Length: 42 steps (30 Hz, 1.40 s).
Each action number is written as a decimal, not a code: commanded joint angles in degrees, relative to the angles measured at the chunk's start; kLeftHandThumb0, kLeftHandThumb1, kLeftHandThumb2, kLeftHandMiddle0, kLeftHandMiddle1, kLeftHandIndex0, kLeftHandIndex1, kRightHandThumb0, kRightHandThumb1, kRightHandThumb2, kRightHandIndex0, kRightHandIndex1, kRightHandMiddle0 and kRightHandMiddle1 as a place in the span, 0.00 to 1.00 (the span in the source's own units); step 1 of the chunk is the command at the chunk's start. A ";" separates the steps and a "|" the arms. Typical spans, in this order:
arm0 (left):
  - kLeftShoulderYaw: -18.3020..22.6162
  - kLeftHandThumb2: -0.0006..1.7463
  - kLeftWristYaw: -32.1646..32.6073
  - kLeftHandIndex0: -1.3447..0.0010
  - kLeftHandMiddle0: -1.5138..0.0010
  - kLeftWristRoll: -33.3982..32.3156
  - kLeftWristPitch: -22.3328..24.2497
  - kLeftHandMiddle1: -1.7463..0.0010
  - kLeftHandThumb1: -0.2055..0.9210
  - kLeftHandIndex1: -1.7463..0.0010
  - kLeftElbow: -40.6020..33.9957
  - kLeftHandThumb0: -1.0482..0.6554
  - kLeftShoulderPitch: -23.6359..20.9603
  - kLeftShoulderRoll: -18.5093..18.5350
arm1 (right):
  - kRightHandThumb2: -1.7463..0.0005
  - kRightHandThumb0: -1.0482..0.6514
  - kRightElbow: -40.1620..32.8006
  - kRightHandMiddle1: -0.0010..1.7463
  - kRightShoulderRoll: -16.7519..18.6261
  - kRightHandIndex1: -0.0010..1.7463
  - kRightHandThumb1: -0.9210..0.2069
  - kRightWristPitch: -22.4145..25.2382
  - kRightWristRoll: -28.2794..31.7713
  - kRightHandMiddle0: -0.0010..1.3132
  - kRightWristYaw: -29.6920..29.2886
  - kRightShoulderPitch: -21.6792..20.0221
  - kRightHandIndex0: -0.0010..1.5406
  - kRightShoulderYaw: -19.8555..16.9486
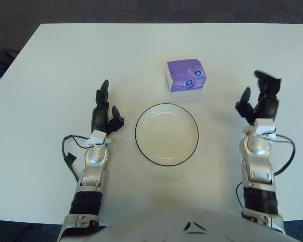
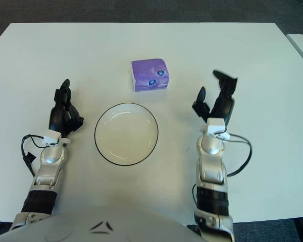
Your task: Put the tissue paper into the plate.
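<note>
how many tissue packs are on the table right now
1. The purple tissue pack lies on the table just beyond the plate, toward its right side. None seems hidden.
</note>
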 commanded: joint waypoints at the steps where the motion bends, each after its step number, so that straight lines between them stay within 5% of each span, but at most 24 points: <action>1: -0.71 0.58 0.32 1.00 0.92 0.62 2.61 1.00 1.00 0.80 7.32 0.20 4.45 -1.09 | 0.52 0.32 2.94 0.68 -2.36 0.29 0.00 -3.41 -1.44 0.02 -0.70 -9.46 0.16 0.24; 2: -0.72 0.58 0.38 1.00 0.92 0.66 2.57 1.00 1.00 0.80 7.36 0.21 4.43 -1.11 | 0.58 0.36 3.71 0.79 -2.94 0.31 0.00 -3.97 -0.93 0.06 -0.45 -10.32 0.16 0.00; 5: -0.80 0.58 0.57 1.00 0.92 0.86 2.34 1.00 1.00 0.80 7.41 0.21 4.42 -1.13 | 0.66 0.39 5.80 0.93 -4.89 0.36 0.00 -5.68 -0.77 0.12 -0.43 -14.61 0.18 -0.63; 11: -0.87 0.59 0.81 1.00 0.91 1.07 2.10 1.00 1.00 0.79 7.30 0.21 4.64 -1.03 | 0.69 0.41 5.25 0.99 -10.65 0.40 0.00 -3.94 -0.47 0.13 5.01 -21.40 0.12 -1.06; 15: -0.80 0.59 0.79 1.00 0.91 0.89 2.11 1.00 1.00 0.79 7.33 0.21 4.69 -1.02 | 0.65 0.28 3.60 0.63 -10.99 0.31 0.00 -0.44 -2.05 0.03 7.58 -22.85 0.08 1.54; 17: -0.76 0.59 0.83 1.00 0.91 0.92 1.96 1.00 1.00 0.78 7.56 0.21 4.63 -0.99 | 0.65 0.26 3.70 0.58 -11.34 0.30 0.00 0.34 -2.22 0.01 7.94 -23.43 0.08 1.71; 35: -1.38 0.60 0.05 1.00 0.92 0.96 0.94 1.00 1.00 0.82 8.72 0.22 3.91 -0.40 | 0.65 0.24 4.04 0.52 -11.09 0.27 0.00 0.71 -2.60 0.00 7.62 -23.44 0.08 2.24; 36: -1.38 0.60 0.07 1.00 0.92 0.97 0.90 1.00 1.00 0.82 8.81 0.22 3.85 -0.36 | 0.65 0.24 8.48 0.52 -14.50 0.26 0.00 4.96 -7.79 0.00 14.37 -28.99 0.08 7.63; 38: -1.40 0.60 0.06 1.00 0.92 0.95 0.86 1.00 1.00 0.81 9.02 0.22 3.70 -0.29 | 0.68 0.11 14.54 0.32 -19.23 0.21 0.00 10.27 -14.65 0.00 24.43 -36.71 0.04 14.99; 42: -1.50 0.60 0.02 1.00 0.92 0.73 0.99 1.00 1.00 0.80 9.40 0.22 3.30 -0.15 | 0.70 0.04 20.02 0.21 -19.09 0.17 0.00 10.87 -17.74 0.00 29.07 -42.00 0.03 19.82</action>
